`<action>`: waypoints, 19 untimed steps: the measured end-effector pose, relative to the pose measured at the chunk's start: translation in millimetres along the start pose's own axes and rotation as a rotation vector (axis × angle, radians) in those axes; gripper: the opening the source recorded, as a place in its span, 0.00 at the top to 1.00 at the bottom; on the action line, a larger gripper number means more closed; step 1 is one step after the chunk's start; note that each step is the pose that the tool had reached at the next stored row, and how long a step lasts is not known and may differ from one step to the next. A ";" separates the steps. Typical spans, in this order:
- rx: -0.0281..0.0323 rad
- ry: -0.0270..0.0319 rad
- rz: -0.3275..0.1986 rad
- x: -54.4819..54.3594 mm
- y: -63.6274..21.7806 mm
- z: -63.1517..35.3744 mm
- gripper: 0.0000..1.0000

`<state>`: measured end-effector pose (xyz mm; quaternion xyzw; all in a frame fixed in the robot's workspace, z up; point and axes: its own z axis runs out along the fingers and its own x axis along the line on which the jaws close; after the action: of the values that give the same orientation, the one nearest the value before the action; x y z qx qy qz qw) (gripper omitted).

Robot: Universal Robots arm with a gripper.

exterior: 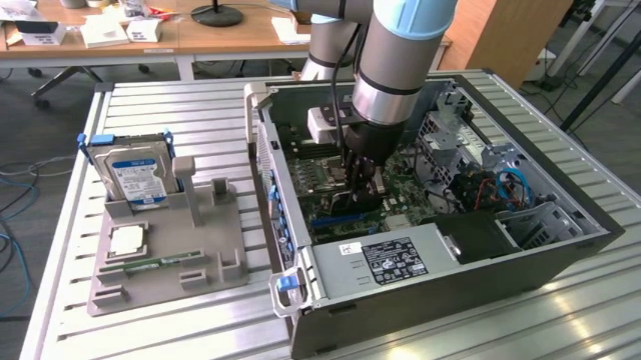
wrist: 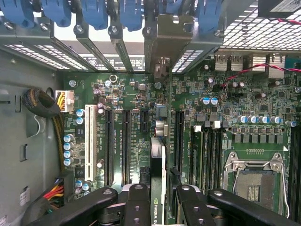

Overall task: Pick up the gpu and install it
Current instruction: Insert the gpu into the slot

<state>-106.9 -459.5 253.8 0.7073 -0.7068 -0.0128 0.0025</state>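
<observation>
The gpu (wrist: 157, 160) is a thin dark card seen edge-on, standing upright over the green motherboard (wrist: 117, 94) between two long black slots. Its pale metal end bracket (wrist: 164, 42) reaches the row of rear slot covers with blue clips. My gripper (wrist: 160, 200) is shut on the card, one black finger (wrist: 136, 202) on each side. In the exterior view, the gripper (exterior: 361, 186) reaches down into the open computer case (exterior: 561, 247) with the dark gpu (exterior: 353, 204) under it, low against the board. Whether the card sits fully in a slot I cannot tell.
Left of the case a grey holder (exterior: 206, 259) carries a silver hard drive (exterior: 135, 176), a square chip (exterior: 128, 240) and a green memory stick (exterior: 150, 264). Inside the case are a power supply (exterior: 391, 259), cables (exterior: 506, 187) and an open processor socket (wrist: 254, 181).
</observation>
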 end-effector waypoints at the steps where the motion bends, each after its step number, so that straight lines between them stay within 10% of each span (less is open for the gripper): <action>1: 0.0000 0.0000 0.000 0.0 0.0 0.0 0.74; 19: 0.0001 0.0001 0.000 -0.3 0.4 0.7 0.74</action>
<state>-107.3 -459.2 253.1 0.7073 -0.7068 -0.0127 0.0025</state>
